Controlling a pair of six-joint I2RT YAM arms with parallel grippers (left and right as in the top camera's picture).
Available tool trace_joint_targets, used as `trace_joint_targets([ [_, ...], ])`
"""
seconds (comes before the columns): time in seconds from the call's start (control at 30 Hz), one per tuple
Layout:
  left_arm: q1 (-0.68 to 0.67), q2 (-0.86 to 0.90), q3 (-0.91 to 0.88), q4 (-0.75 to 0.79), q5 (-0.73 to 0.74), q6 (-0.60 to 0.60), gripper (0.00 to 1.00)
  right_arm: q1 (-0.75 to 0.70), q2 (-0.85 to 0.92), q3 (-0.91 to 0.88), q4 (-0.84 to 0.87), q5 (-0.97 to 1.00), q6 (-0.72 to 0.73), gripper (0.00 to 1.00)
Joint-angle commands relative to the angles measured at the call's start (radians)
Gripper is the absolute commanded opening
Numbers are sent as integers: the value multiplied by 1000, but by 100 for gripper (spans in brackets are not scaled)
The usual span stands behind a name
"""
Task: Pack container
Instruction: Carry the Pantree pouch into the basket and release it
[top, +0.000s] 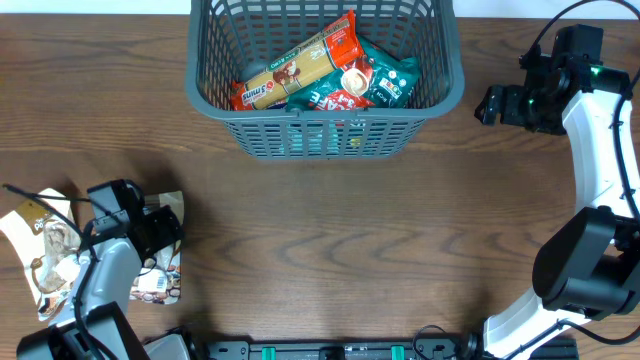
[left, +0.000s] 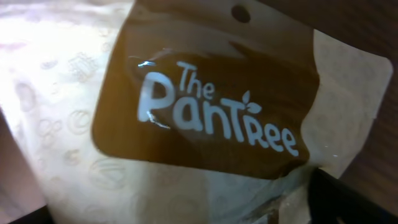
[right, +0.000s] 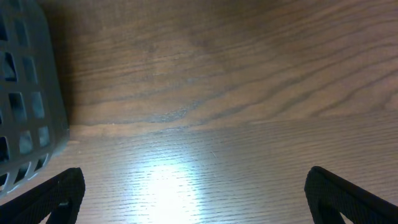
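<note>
Left end effector (top: 158, 238) sits low over a pouch (top: 165, 272) at the near-left of the worktop (top: 330, 250). Both dark fingers show in the left wrist view, wide apart, but I can't tell whether it has a grip. That view is filled by a cream pouch with a brown "The Pantree" label (left: 205, 115) and a hang hole at the top edge. It's too close to make out the pouch outline. A second pale pouch (top: 30, 250) lies just left of it, partly under the arm and cables.

Right end effector (right: 199, 202): fingers spread wide, nothing between them, bare wood below. In the overhead view it points left at the basket's right wall with a gap between. The white arm rises from the near-right base, and its elbow is cut off at the right edge.

Basket (top: 325, 135) is far centre, mouth up, near wall running left-right. The long axis runs left-right. Inside, a red packet (top: 295, 68) lies diagonally beside a teal packet (top: 388, 82). A basket corner (right: 28, 93) shows at the left of the right wrist view.
</note>
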Motion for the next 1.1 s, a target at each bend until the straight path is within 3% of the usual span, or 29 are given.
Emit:
trace_joint_targets([
  [0.0,3,53,-54,-27,60,55,70,12,-6,-4,-5,-7,-13,99],
  [0.17,3,25,-32,-28,165,61,40,12,-6,-4,-6,-7,-13,99],
  [0.23,3,-3,-13,-32,210,61,33,12,-6,-4,-6,-7,-13,99],
  [0.37,3,-74,50,-92,250,22,6,12,-6,-4,-5,-7,-13,99],
  [0.63,-21,-154,457,-422,261,23,6,13,-6,-4,-5,-7,-13,99],
  [0.87,-88,-125,850,-532,256,45,5,12,-6,-4,-5,-8,-13,99],
  [1.07,-259,-13,1160,-610,163,145,5,12,-6,-4,-5,-8,-13,99],
])
